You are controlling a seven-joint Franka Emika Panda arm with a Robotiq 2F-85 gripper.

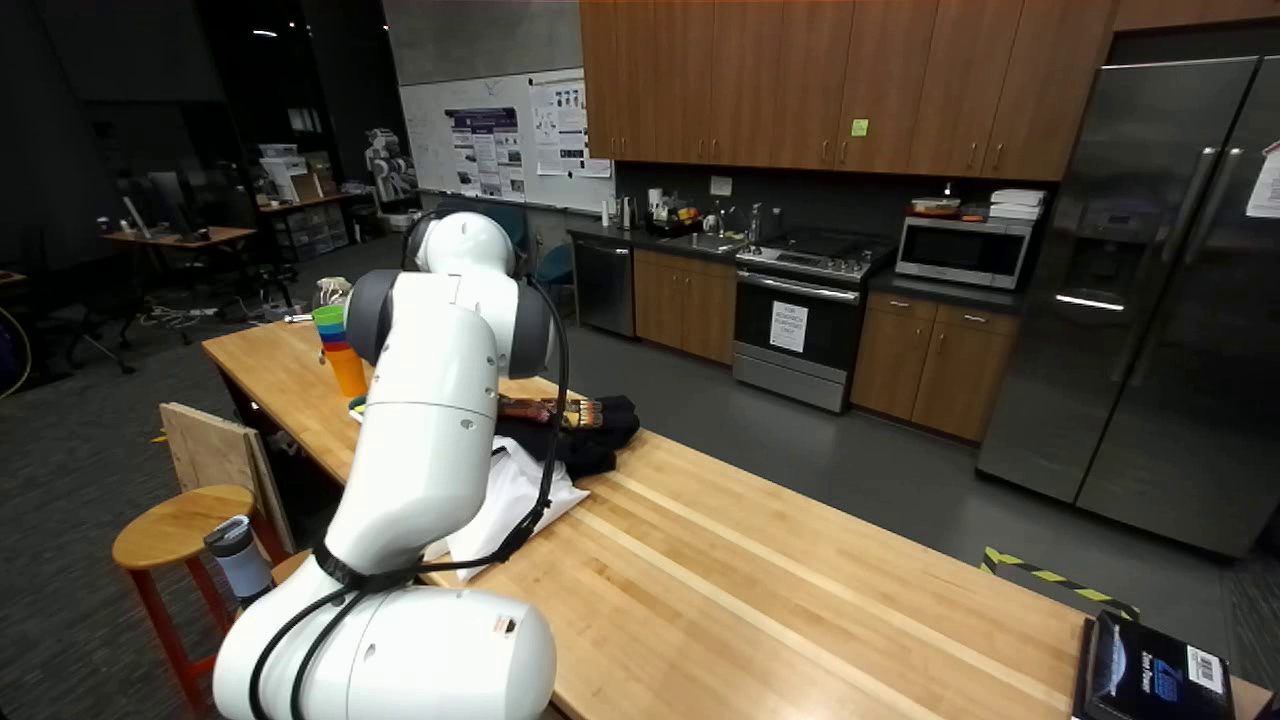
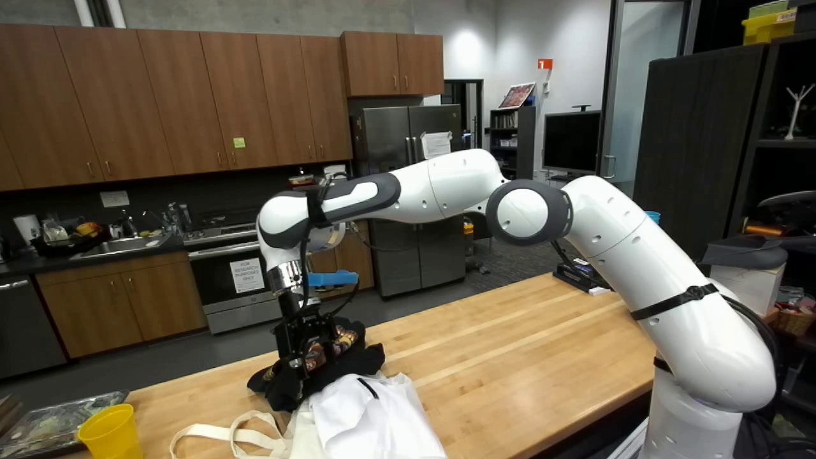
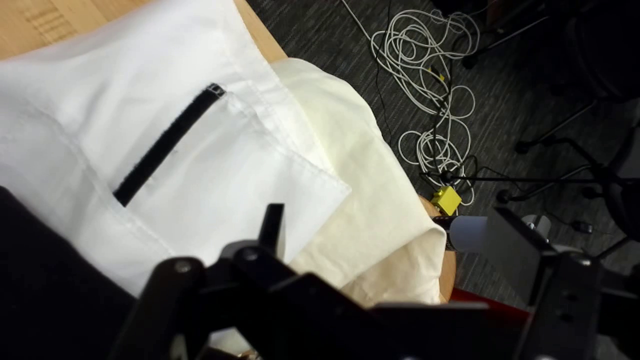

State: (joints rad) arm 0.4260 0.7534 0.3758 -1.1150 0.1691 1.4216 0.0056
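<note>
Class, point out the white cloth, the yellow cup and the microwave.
White cloth (image 3: pixel 225 167), wrist view: its middle.
Yellow cup (image 2: pixel 116 440), in an exterior view: outer wall.
Microwave (image 1: pixel 960 251), in an exterior view: its door.

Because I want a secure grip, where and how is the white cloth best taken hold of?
Probably by the pointed corner, from above: the white cloth lies spread out, and this narrow, uncovered tip over the cream fabric should pinch easily.
</note>
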